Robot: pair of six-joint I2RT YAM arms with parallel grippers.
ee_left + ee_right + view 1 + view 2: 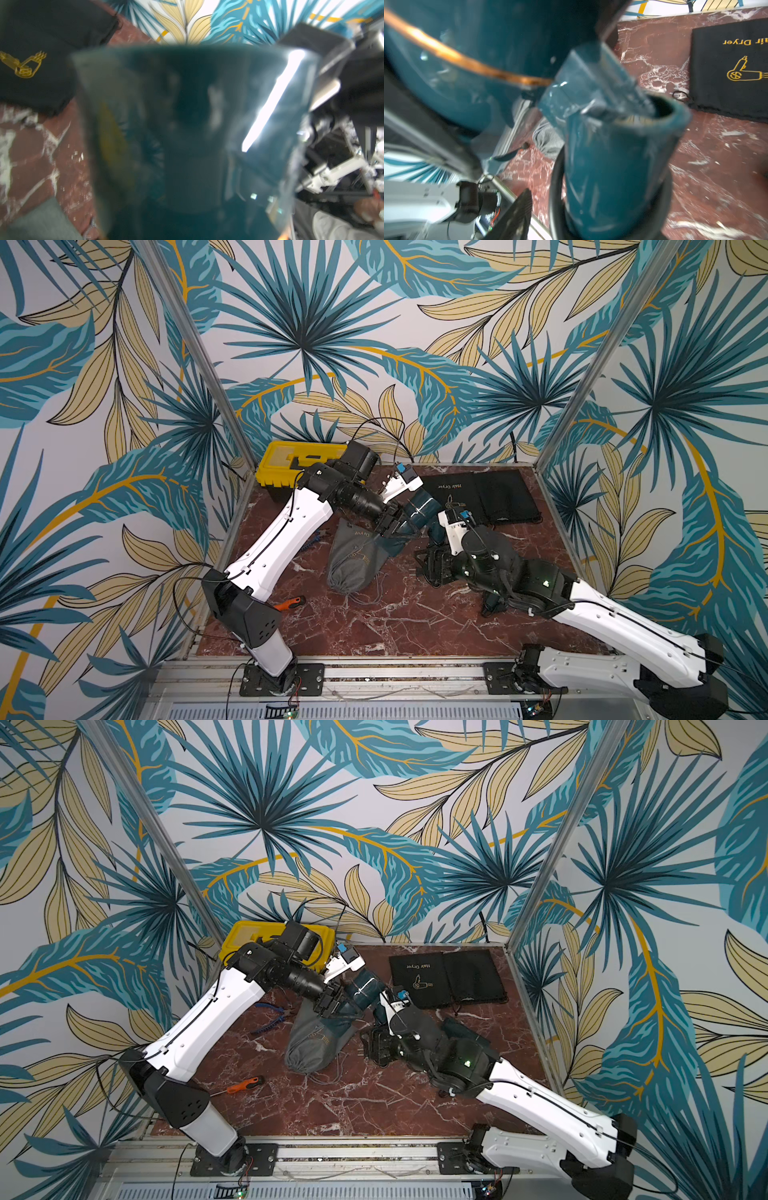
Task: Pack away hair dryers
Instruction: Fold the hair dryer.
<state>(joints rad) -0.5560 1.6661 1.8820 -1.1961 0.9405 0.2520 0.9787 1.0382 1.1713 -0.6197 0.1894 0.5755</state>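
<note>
In the back left corner sits a yellow plastic toolbox [286, 466]. Blue-handled pliers [268, 1017] and an orange-handled screwdriver [289, 603] lie near the left edge of the red-brown marble table [395, 626], whose front strip is open. The left gripper [390, 526] clamps the dark teal plastic hair dryer [420, 510] over a grey drawstring bag [353, 564]. The right gripper [433, 536] is at its handle; whether it grips, I cannot tell. At back right lie flat black pouches [482, 493].
</note>
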